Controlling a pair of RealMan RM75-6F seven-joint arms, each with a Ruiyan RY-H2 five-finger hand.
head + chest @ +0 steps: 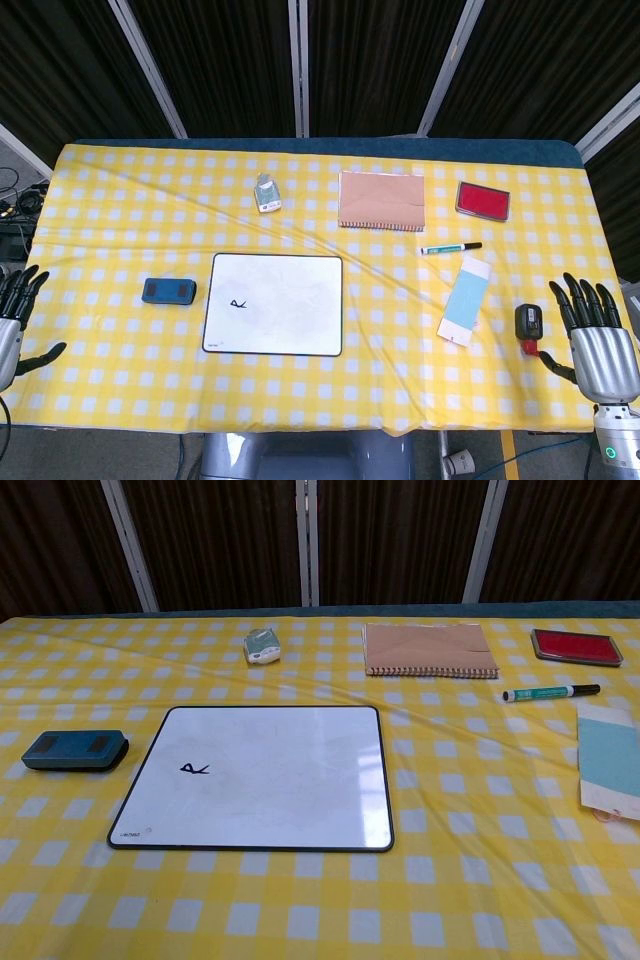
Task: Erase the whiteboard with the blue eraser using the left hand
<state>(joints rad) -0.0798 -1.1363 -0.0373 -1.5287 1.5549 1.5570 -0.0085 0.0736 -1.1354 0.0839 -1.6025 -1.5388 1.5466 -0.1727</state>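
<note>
The whiteboard (274, 303) (258, 776) lies flat near the table's front middle, with a small black scribble (238, 304) (194, 769) on its left part. The blue eraser (168, 291) (75, 750) rests on the cloth just left of the board, apart from it. My left hand (14, 320) hangs at the far left edge of the head view, fingers spread, holding nothing, well left of the eraser. My right hand (595, 338) sits at the right edge, fingers spread and empty. Neither hand shows in the chest view.
A brown spiral notebook (381, 200) (428, 648), a red case (484, 200) (575, 646), a marker (450, 247) (551, 692), a light blue paper (465, 300) (607, 757) and a small white-green item (267, 193) (262, 646) lie on the yellow checked cloth (120, 200). A black-red object (528, 326) lies by my right hand.
</note>
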